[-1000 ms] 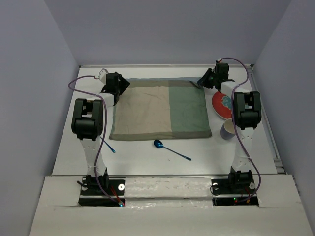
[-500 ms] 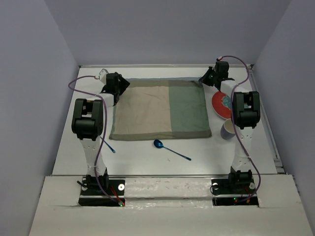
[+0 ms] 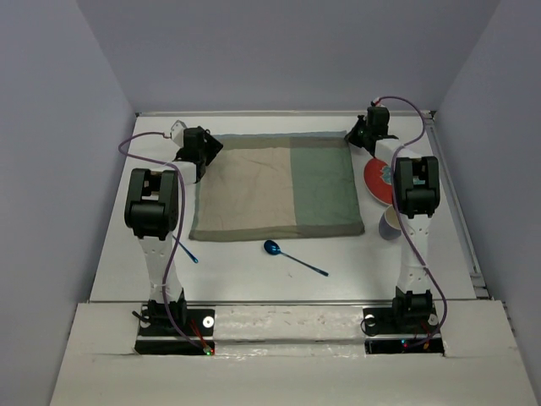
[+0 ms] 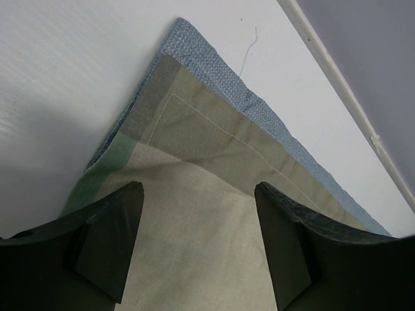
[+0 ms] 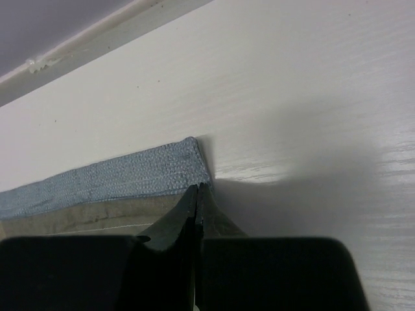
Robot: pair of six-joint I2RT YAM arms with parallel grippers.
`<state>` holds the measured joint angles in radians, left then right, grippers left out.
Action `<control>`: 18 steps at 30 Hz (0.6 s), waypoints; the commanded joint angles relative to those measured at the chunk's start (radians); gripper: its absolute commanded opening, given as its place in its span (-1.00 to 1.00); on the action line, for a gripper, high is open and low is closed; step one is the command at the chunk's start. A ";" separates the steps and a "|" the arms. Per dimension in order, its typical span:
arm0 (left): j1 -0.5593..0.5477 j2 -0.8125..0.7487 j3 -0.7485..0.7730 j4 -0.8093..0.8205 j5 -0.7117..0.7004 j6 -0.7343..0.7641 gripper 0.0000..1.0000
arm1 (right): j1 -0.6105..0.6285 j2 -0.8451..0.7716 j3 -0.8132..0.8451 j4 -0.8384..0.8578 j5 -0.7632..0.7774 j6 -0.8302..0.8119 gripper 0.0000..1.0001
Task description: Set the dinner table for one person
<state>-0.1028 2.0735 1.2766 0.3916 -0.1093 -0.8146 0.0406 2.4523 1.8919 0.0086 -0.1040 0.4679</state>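
On the white dinner table (image 3: 245, 275) lies a tan-and-green placemat (image 3: 279, 188). My left gripper (image 3: 204, 157) hovers open over its far left corner; in the left wrist view the left gripper (image 4: 198, 194) has tan cloth (image 4: 194, 246) between its spread fingers. At the far right corner my right gripper (image 3: 355, 139) is shut. In the right wrist view the right gripper (image 5: 196, 189) has its tips pressed together on the placemat's blue-backed corner (image 5: 162, 172), and it seems to pinch the cloth.
A blue spoon (image 3: 272, 248) lies in front of the placemat. A second blue utensil (image 3: 188, 252) pokes out beside the left arm. A red plate (image 3: 378, 179) and a cup (image 3: 390, 223) sit to the right, partly hidden by the right arm. Lavender walls close in the table.
My right gripper has closed at the placemat's far right corner and shifted slightly back and right, and the corner has stretched out with it. The left gripper stays open in place.
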 commanded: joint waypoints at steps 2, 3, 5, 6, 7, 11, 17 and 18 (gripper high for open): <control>0.005 -0.006 -0.005 0.033 -0.027 0.023 0.59 | 0.002 0.010 0.019 0.088 0.044 -0.035 -1.00; 0.005 -0.010 -0.008 0.039 -0.029 0.025 0.59 | 0.002 -0.002 0.009 0.111 0.030 -0.031 -0.86; 0.005 -0.016 -0.014 0.046 -0.030 0.032 0.59 | 0.002 -0.022 -0.030 0.158 0.015 -0.023 -0.60; 0.005 -0.023 -0.014 0.047 -0.030 0.035 0.59 | 0.002 -0.041 -0.036 0.165 0.004 -0.014 -0.54; 0.005 -0.026 -0.014 0.049 -0.030 0.038 0.60 | 0.002 -0.050 -0.036 0.165 -0.002 -0.011 -0.48; 0.005 -0.058 -0.008 0.056 -0.024 0.061 0.64 | 0.002 -0.108 -0.043 0.163 -0.033 0.003 -0.19; -0.005 -0.171 0.026 0.056 -0.062 0.172 0.98 | 0.002 -0.249 -0.099 0.143 -0.068 0.018 0.46; -0.005 -0.190 0.029 0.055 -0.070 0.186 0.98 | 0.002 -0.274 -0.112 0.140 -0.068 0.018 0.49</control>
<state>-0.1036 2.0388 1.2755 0.3988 -0.1257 -0.7269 0.0406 2.3463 1.8080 0.0963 -0.1459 0.4789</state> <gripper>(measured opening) 0.977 0.690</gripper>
